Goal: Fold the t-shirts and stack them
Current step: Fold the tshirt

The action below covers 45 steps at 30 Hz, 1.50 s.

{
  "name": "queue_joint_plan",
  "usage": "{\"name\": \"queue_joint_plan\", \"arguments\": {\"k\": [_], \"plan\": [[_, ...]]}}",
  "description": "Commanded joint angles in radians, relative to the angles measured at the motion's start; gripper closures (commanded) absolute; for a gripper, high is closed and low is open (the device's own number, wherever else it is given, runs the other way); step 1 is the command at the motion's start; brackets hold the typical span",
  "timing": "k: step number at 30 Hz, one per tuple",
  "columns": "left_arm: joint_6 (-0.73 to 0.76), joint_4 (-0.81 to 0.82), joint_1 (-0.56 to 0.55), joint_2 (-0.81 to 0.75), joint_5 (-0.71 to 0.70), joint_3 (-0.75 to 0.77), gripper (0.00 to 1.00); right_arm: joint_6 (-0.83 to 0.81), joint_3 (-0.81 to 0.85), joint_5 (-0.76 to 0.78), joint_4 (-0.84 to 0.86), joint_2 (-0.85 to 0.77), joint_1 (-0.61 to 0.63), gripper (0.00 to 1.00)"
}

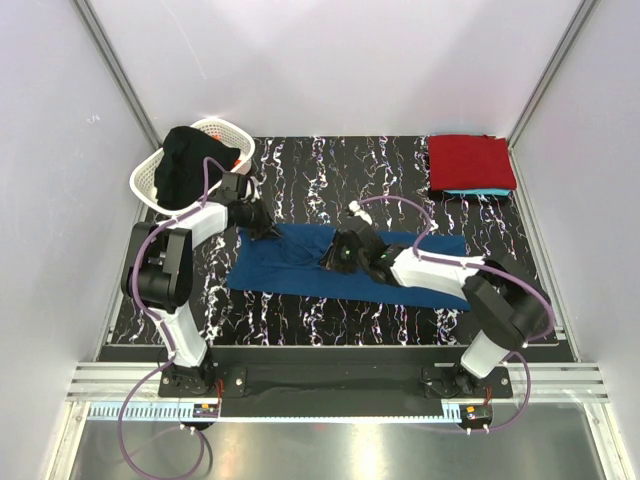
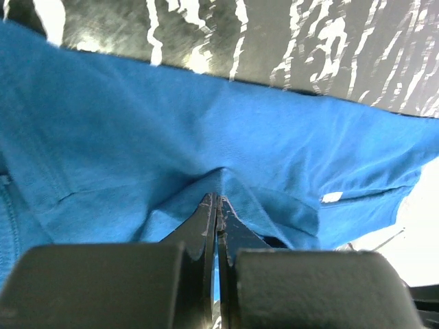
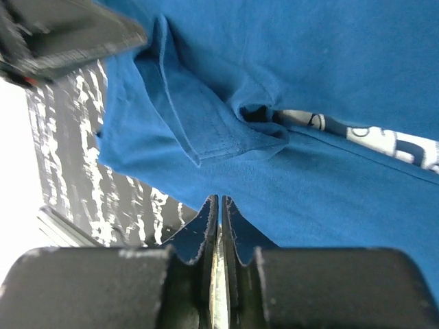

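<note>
1. Navy blue t-shirt (image 1: 300, 270) lies flat on the desk (image 1: 330, 170) under both tools.
2. White basket (image 1: 145, 180) behind the left tool (image 1: 262, 228) holds black cloth (image 1: 195, 160).
3. Red t-shirt (image 1: 470, 162) lies on the turquoise t-shirt (image 1: 480, 191), far beyond the right tool (image 1: 338, 255).
4. Left tool pinches a fold of the navy blue t-shirt; right tool is closed against it, grip unclear.

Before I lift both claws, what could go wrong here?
The left claw pinches only a thin ridge of the blue t-shirt; it may slip out. The right claw is closed at the shirt's edge, but a catch is unclear; a one-sided lift could drag the shirt crooked.
</note>
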Motion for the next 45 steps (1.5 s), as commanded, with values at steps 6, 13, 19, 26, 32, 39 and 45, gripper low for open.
{"name": "queue_joint_plan", "arguments": {"k": [6, 13, 19, 26, 32, 39, 45], "plan": [[0.072, -0.064, 0.008, -0.063, -0.075, 0.132, 0.99, -0.051, 0.116, -0.032, -0.003, 0.118, 0.039, 0.89], [0.092, -0.104, 0.014, -0.168, -0.152, 0.035, 0.92, -0.016, 0.182, 0.045, -0.019, 0.164, 0.031, 0.85], [0.074, -0.099, 0.0, -0.261, -0.175, -0.112, 0.86, 0.021, 0.201, 0.102, -0.046, 0.187, 0.005, 0.85], [0.072, -0.09, -0.006, -0.295, -0.187, -0.19, 0.71, 0.041, 0.228, 0.128, -0.1, 0.225, -0.007, 0.86], [0.063, -0.078, -0.006, -0.287, -0.167, -0.204, 0.63, 0.041, 0.228, 0.142, -0.118, 0.225, -0.019, 0.86], [0.069, -0.035, -0.007, -0.263, -0.144, -0.222, 0.51, 0.044, 0.202, 0.123, -0.125, 0.172, -0.021, 0.72], [0.058, -0.012, -0.012, -0.228, -0.127, -0.219, 0.49, 0.041, 0.196, 0.123, -0.123, 0.173, -0.021, 0.64]]}}
